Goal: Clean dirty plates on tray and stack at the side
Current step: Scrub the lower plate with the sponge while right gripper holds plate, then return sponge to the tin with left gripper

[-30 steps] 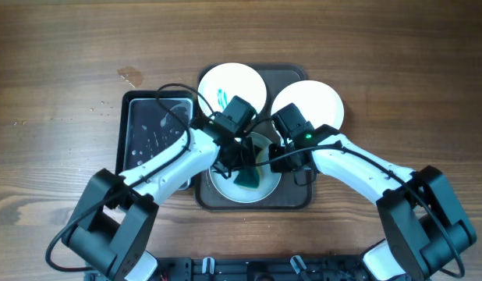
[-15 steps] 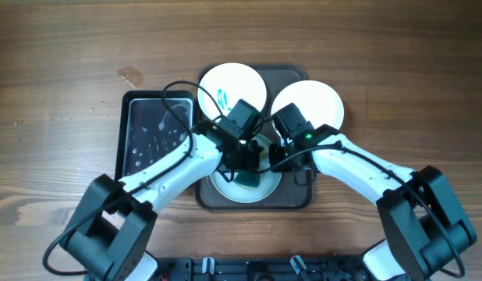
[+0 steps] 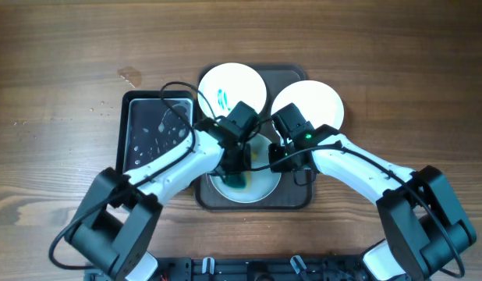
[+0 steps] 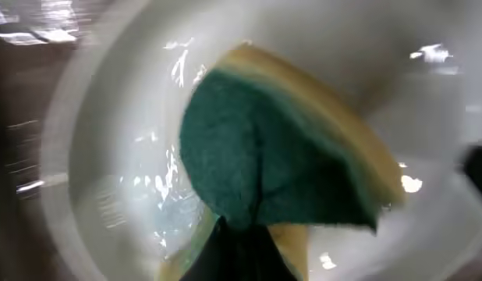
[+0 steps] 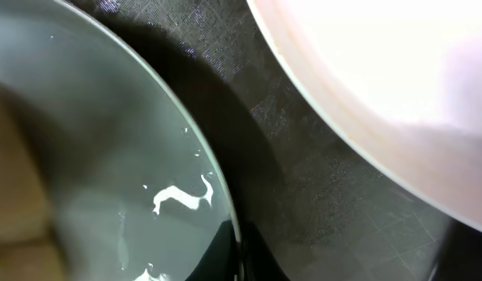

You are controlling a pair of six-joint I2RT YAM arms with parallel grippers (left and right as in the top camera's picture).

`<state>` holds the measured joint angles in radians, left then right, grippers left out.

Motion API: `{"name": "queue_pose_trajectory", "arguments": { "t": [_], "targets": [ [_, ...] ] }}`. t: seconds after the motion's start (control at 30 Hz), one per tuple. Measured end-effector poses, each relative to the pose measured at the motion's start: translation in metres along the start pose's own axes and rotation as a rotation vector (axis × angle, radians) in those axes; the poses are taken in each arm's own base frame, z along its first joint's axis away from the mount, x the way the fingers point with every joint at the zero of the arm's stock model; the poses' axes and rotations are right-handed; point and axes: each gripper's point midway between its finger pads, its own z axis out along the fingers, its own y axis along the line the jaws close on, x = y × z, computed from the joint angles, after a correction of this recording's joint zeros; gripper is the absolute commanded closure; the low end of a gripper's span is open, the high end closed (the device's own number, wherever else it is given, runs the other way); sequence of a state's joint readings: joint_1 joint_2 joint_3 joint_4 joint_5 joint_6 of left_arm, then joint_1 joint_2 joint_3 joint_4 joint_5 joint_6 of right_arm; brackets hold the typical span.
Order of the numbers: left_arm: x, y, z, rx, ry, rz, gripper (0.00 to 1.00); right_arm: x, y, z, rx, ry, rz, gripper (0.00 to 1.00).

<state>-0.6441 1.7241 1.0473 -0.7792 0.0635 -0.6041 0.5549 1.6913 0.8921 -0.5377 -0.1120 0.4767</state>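
The dark brown tray (image 3: 294, 200) lies in the middle of the overhead view, on the wooden table (image 3: 397, 55). All three plates are on it. The upper left plate (image 3: 245, 82) has a teal smear (image 3: 222, 98) near its centre. The upper right plate (image 3: 311, 101) looks plain white, and its right side reaches over the edge of the tray. The lower plate (image 3: 263, 187) sits in the lower part of the tray, partly hidden under both arms.

The left gripper (image 3: 238, 167) comes from the lower left of the frame and is above the lower plate. Its jaws are closed on a sponge (image 4: 264, 148), which has a green face and a yellow body. In the left wrist view the sponge presses on the wet, shiny inside of this plate, and the picture is a little blurred.

The right gripper (image 3: 271, 162) comes from the lower right and is at the right rim of the same plate. Its jaws are fully closed. In the right wrist view a dark fingertip is just at the plate rim, at the bottom of the frame, but I cannot tell if it pinches the rim. In the same view the textured tray lies between the two plates.

A black tray (image 3: 129, 156) with water drops stands just left of the brown one.
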Motion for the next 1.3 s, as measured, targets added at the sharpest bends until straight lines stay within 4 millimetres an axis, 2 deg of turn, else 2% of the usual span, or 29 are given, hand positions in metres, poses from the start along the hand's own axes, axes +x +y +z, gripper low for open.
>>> {"name": "queue_pose_trajectory", "arguments": {
  "t": [0.07,0.13,0.2,0.27,0.37,0.53,0.63,0.7,0.73,0.77,1.03,1.13,1.2,1.3],
  "targets": [
    [-0.005,0.013,-0.007,-0.033,-0.020,-0.023,0.96,0.000,0.000,0.000,0.000,0.000,0.000,0.96],
    [-0.011,0.017,-0.014,-0.033,-0.049,-0.038,0.96,0.000,0.000,0.000,0.001,-0.001,0.000,0.96],
    [-0.011,0.016,-0.015,-0.032,-0.053,-0.036,0.82,0.000,0.000,0.000,0.001,0.000,0.000,0.96],
    [-0.011,0.016,-0.015,-0.032,-0.054,-0.037,0.62,0.000,0.000,0.000,0.001,0.000,0.000,0.96],
    [-0.012,0.016,-0.015,-0.034,-0.059,-0.040,0.53,0.000,0.000,0.000,0.001,0.000,0.000,0.96],
    [-0.021,0.010,-0.015,-0.006,-0.095,-0.038,0.57,0.000,0.000,0.000,0.001,-0.001,0.000,0.96],
    [-0.025,0.006,-0.007,0.028,-0.126,-0.036,0.66,0.000,0.000,0.000,0.000,-0.001,0.001,0.96],
    [-0.020,0.009,0.000,0.027,-0.116,-0.036,0.80,0.000,0.000,0.000,0.001,-0.001,0.000,0.96],
    [-0.016,0.012,0.003,0.023,-0.108,-0.030,0.91,0.000,0.000,0.000,0.001,-0.001,0.000,0.96],
    [-0.014,0.013,0.006,0.020,-0.101,-0.033,0.96,0.000,0.000,0.000,0.000,-0.001,0.000,0.96],
    [-0.007,0.013,0.004,0.033,-0.055,-0.025,0.96,0.000,0.000,0.000,0.001,-0.001,0.000,0.96],
    [-0.006,0.016,-0.012,0.071,-0.039,-0.057,0.96,0.000,0.000,0.000,0.001,-0.001,0.000,0.96],
    [-0.016,0.025,-0.040,0.116,-0.088,-0.106,0.96,0.000,0.000,0.000,0.000,-0.001,0.000,0.96],
    [-0.025,0.053,-0.067,0.111,-0.140,-0.187,0.96,0.000,0.000,0.000,0.000,-0.001,0.000,0.96]
  ]
}}
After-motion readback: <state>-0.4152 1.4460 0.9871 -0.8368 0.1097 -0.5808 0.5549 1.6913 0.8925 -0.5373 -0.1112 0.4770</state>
